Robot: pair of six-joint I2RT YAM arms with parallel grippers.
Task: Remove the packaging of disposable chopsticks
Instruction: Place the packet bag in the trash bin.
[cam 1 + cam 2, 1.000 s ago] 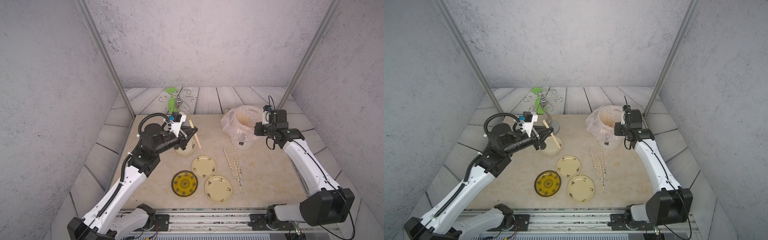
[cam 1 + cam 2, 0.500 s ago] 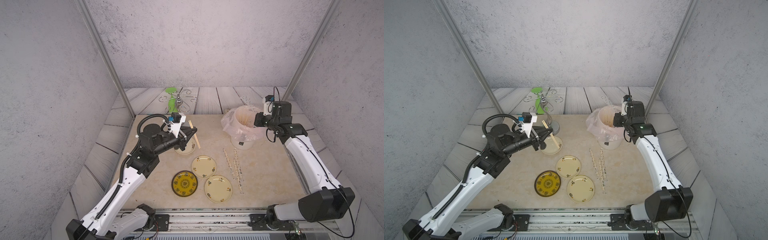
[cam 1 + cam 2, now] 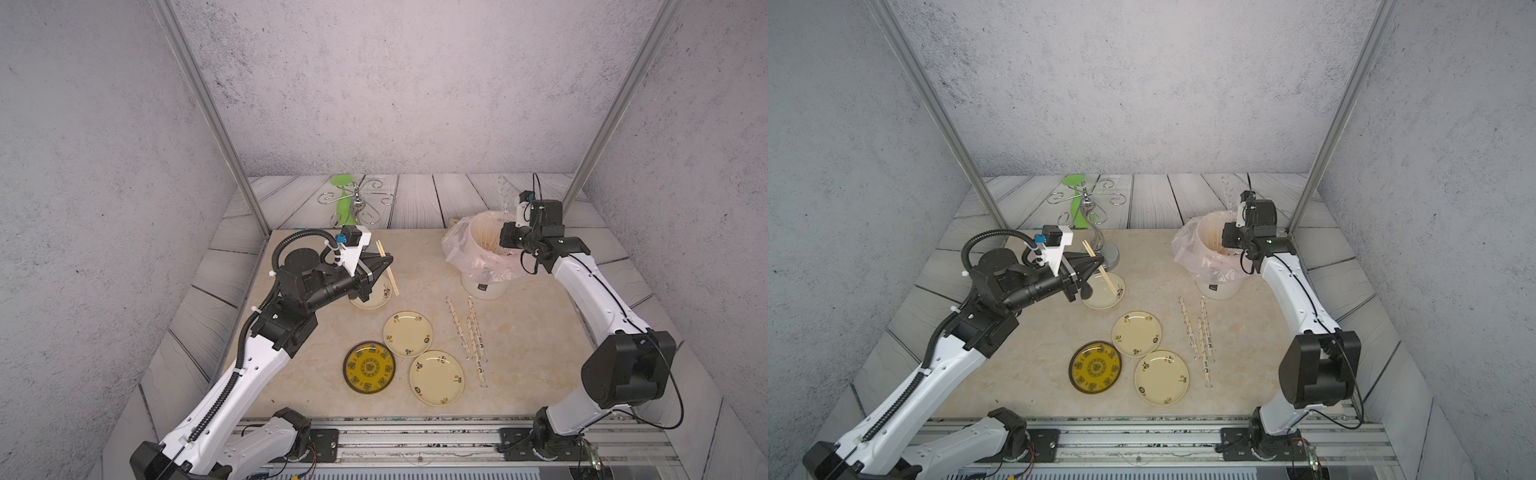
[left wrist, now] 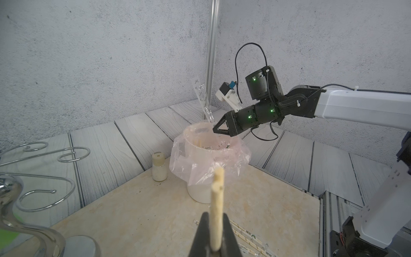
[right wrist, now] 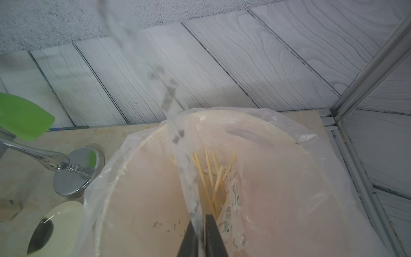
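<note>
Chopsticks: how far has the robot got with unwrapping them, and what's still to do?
Done: one pair of chopsticks is bare, clamped in the left gripper over a plate. In hand: the right gripper has its empty sleeve between its jaws over the lined bin, which already holds another sleeve. Left: several wrapped pairs lie on the table.

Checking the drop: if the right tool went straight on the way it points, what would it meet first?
The right tool, a sleeve between its jaws, would likely meet the bag lining the bin first, near the loose sticks; depth is unclear.
</note>
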